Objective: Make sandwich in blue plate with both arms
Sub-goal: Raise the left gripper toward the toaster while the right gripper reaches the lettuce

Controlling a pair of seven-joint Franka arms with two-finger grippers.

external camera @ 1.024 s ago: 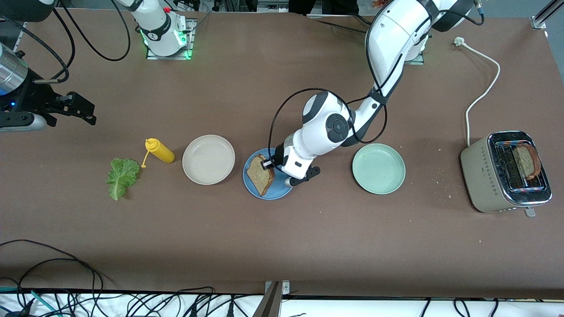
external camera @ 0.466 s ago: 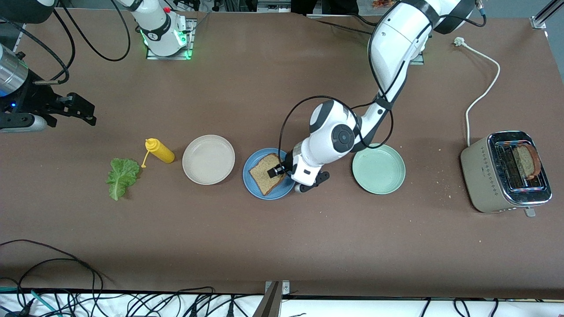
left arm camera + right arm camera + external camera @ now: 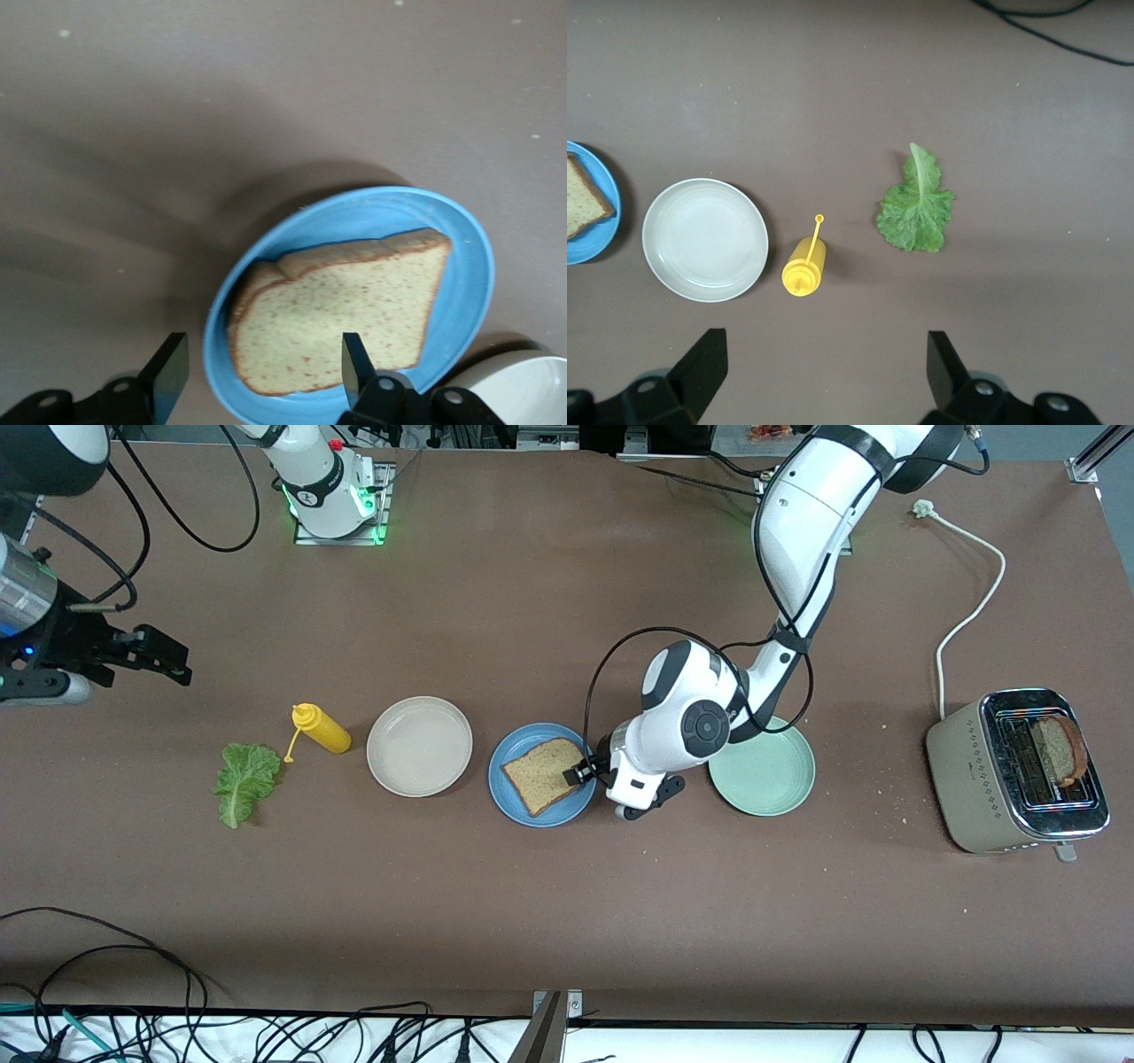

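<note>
One brown bread slice (image 3: 542, 776) lies flat on the blue plate (image 3: 514, 744), between the beige plate and the pale green plate. My left gripper (image 3: 580, 773) is open and empty, low at the plate's edge toward the green plate. In the left wrist view the slice (image 3: 345, 319) lies on the plate (image 3: 354, 217), beyond the open gripper (image 3: 261, 372). The lettuce leaf (image 3: 245, 779) lies on the table toward the right arm's end. My right gripper (image 3: 173, 662) hovers open and empty near that end; its wrist view (image 3: 824, 363) shows the lettuce (image 3: 915, 208) below. A second bread slice (image 3: 1059, 748) stands in the toaster.
A yellow squeeze bottle (image 3: 321, 729) lies between the lettuce and the beige plate (image 3: 419, 746). The pale green plate (image 3: 771, 775) sits under the left arm's elbow. The toaster (image 3: 974, 771) stands at the left arm's end, its white cord (image 3: 970, 615) trailing across the table.
The left gripper let go of the bread, which went from tilted to flat on the blue plate. The gripper drew back toward the green plate. The right arm barely moved.
</note>
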